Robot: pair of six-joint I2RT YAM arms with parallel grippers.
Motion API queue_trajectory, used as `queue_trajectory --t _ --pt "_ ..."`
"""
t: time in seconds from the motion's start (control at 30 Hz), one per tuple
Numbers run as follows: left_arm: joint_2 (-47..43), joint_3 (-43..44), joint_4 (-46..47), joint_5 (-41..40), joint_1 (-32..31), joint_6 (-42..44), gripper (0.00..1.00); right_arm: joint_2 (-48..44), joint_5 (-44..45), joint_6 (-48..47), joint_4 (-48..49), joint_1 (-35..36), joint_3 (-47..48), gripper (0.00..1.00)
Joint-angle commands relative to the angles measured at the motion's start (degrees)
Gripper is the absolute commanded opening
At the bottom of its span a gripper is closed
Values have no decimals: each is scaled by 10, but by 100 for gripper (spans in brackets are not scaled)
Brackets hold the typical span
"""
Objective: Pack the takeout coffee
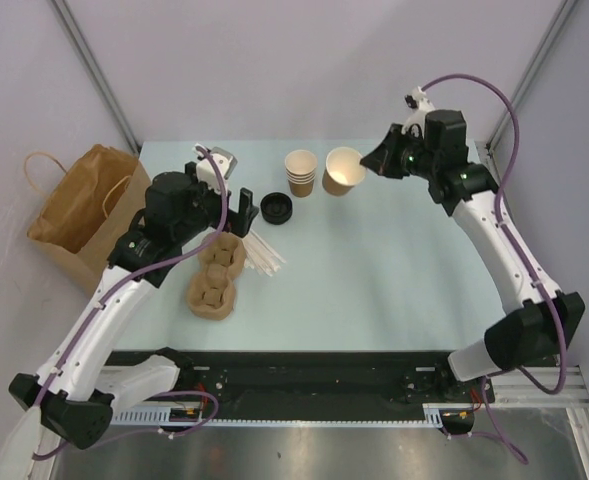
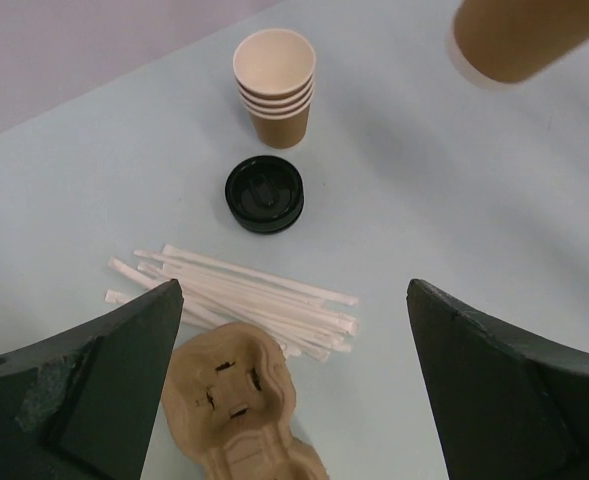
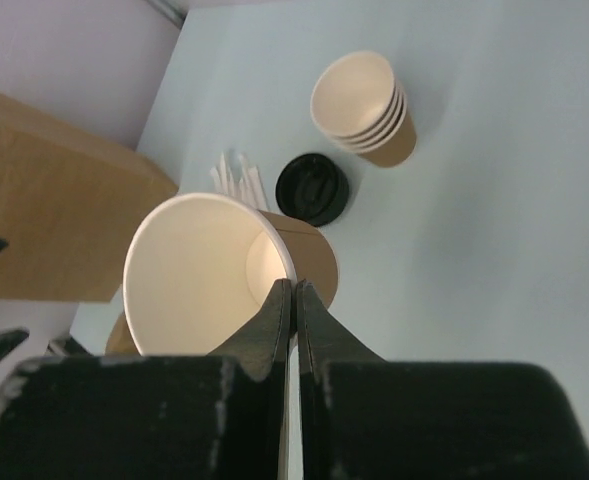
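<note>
Paper-thin, light and crushable, so take gently by the rolled rim: see the lidless tan paper cup (image 1: 343, 170) pinched there at one o'clock by the closed right gripper (image 3: 294, 295), left gripper (image 2: 294, 295) gaping empty at ten o'clock.

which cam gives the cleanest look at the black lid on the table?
Left wrist: the black lid sits near centre, unobstructed, its moulded top readable. Top external shows it only as a small dark disc beside the cup stack. Right wrist catches it at a slant, just past the held paper cup.
</note>
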Motion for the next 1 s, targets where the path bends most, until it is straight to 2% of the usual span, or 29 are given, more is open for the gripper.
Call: queue_trajectory --t 0.0,0.23,0.4,0.5,0.67,0.97 --pt "-21 -19 -46 -5 10 23 99 -79 -56 -43 3 11 -99 0" --pt "-63 -44 -28 48 52 -63 100 -140 -90 -98 -15 38 -242 0" --pt "-92 -123 19 96 60 -75 100 -134 -79 -161 -28 90 -282 0" --pt "-92 -134 21 97 60 -86 99 -119 -60 -189 -26 129 -298 0" --pt "-87 -131 27 111 64 -89 100 -79 -50 -196 6 164 -316 0" --pt "-80 -136 45 117 64 -95 100 -68 -55 -201 109 167 -379 0"
